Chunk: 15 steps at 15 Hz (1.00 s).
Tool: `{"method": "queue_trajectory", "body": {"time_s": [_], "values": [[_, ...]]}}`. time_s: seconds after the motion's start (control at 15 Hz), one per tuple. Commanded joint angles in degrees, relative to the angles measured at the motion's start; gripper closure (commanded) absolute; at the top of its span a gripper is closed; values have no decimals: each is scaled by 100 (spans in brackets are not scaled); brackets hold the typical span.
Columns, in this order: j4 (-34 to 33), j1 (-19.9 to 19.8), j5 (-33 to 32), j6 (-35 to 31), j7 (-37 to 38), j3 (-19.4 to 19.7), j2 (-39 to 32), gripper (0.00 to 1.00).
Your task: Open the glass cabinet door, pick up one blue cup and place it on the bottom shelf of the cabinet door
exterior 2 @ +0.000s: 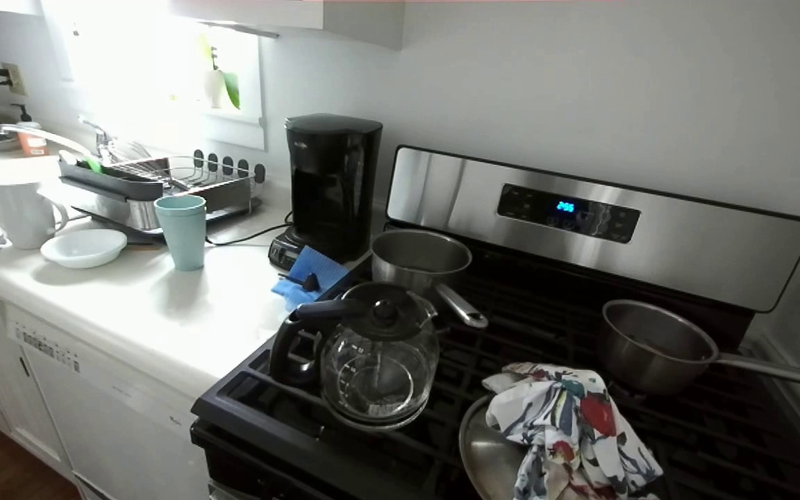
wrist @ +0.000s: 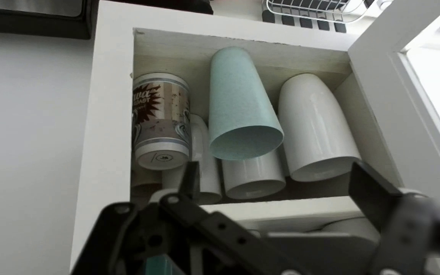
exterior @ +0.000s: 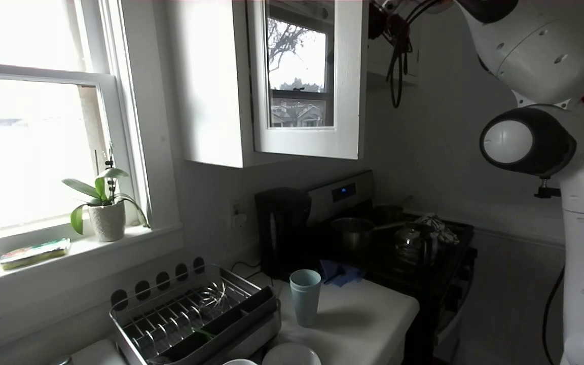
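The glass cabinet door [exterior: 348, 101] [wrist: 399, 72] stands swung open, its white frame at the right of the wrist view. That view is upside down, with the bottom shelf [wrist: 189, 46] near its top. A pale blue cup [wrist: 239, 91] stands upright on this shelf, rim facing up. My gripper [wrist: 274, 168] is open and holds nothing. Its fingers [wrist: 372, 187] are spread wide, and the cup's rim lies just beyond the fingertips, apart from them. Another blue cup [exterior: 305, 299] [exterior 2: 182, 232] is upright on the counter. My fingers are hidden in both exterior views.
A printed mug [wrist: 162, 118] and white cups [wrist: 315, 126] crowd the same shelf, under another shelf board [wrist: 281, 208]. Below are a dish rack [exterior: 195, 314], a coffee maker [exterior 2: 330, 187], and a stove with pots and a glass carafe [exterior 2: 379, 368]. A white bowl [exterior 2: 84, 248] sits on the counter.
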State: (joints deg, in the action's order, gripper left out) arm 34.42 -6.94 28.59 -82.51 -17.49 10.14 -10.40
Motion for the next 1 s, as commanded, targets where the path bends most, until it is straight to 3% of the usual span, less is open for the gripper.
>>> {"method": "queue_trajectory", "body": {"time_s": [0.0,0.27,0.93], "values": [[906,-241,484,56,-386,26,648,0],[1942,-372,635,162,-901,87,1330,0],[4491,-473,-198,-164,-1664,51,3116,0]]}}
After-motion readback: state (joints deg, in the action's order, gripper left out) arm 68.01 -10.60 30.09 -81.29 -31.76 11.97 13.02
